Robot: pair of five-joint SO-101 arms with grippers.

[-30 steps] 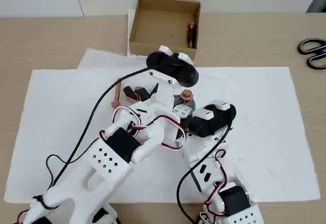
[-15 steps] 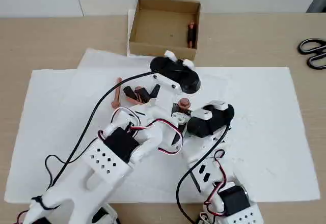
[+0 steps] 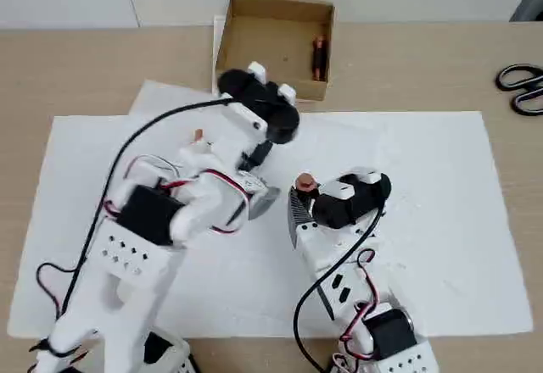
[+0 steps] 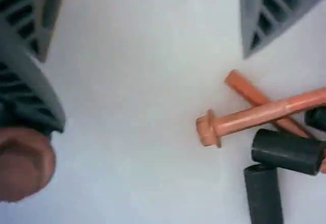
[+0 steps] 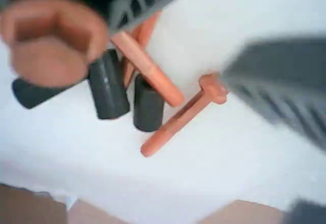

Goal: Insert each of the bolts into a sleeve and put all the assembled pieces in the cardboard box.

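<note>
My right gripper (image 3: 299, 200) is at the middle of the white paper, shut on a copper bolt (image 3: 305, 184) that sits in a dark sleeve; the bolt's head (image 5: 51, 40) looms close in the right wrist view. Just to its left in the high view, my left gripper (image 3: 254, 189) stands open and empty above the loose parts. Below it lie two copper bolts (image 4: 254, 114) crossing each other and dark sleeves (image 4: 288, 150). The right wrist view shows the same pile: bolts (image 5: 178, 119) and three sleeves (image 5: 147, 109). One assembled piece (image 3: 318, 55) lies in the cardboard box (image 3: 254, 42).
A white paper sheet (image 3: 441, 220) covers the table's middle. Scissors (image 3: 519, 87) lie at the far right edge. The left arm's body and cable (image 3: 144, 220) cover the paper's left half and most of the loose parts in the high view.
My left gripper has let go of the piece and swung left, away from the right gripper. The right gripper keeps the bolt in its sleeve and has stayed nearly still.
</note>
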